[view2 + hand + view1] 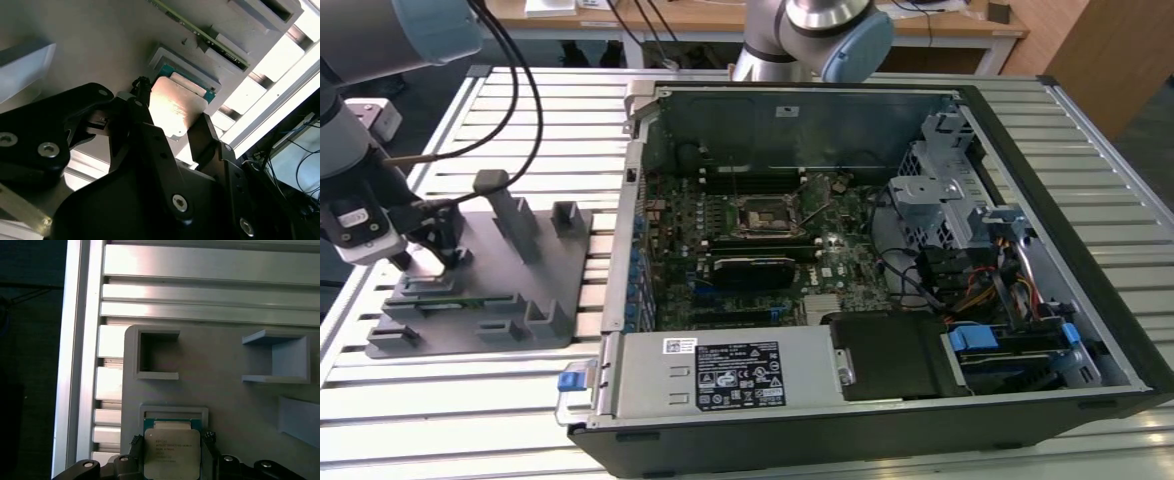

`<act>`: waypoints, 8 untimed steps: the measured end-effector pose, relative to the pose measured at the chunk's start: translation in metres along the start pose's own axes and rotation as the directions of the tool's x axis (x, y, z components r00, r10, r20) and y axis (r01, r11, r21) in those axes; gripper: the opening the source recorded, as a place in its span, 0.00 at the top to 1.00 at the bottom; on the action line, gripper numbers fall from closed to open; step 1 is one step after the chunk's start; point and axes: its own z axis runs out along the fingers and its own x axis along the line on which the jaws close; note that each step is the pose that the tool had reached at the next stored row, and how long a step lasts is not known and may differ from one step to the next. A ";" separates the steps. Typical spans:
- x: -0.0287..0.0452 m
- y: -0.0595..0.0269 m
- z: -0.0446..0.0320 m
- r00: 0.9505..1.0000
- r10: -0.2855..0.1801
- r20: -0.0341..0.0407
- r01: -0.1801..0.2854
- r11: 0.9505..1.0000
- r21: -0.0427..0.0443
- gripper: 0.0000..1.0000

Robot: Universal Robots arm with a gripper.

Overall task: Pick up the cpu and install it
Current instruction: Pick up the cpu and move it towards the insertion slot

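We have the gripper (172, 442) closed down to the width of the cpu (172, 457), its fingers (205, 135) against two opposite edges. The square cpu lies flat, metal top up, over a recess of the grey holder tray (225, 405). Its lines of print run finger to finger. Farther off, we see an open computer case (881, 260) with printed stickers (738, 373).

1. cpu (172, 452), first wrist view: I lose its near edge past the picture's border.
2. Same cpu, second wrist view: one side is covered by the black hand (172, 120).
3. Exterior view: the cpu is too small for me to make out beneath the hand at the grey holder tray (520, 290). I cannot tell whether the hand grips it.
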 end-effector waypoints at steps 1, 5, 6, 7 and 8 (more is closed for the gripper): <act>0.0000 0.0001 -0.0010 1.000 0.000 0.000 0.000 1.000 0.000 0.46; 0.0001 0.0003 -0.0052 1.000 0.000 0.000 0.000 1.000 0.000 0.46; 0.0001 0.0003 -0.0062 1.000 0.000 0.000 0.000 1.000 0.000 0.46; 0.0001 0.0004 -0.0073 1.000 0.000 0.000 0.000 1.000 0.000 0.46; 0.0001 0.0004 -0.0083 1.000 0.000 0.000 0.000 1.000 0.000 0.46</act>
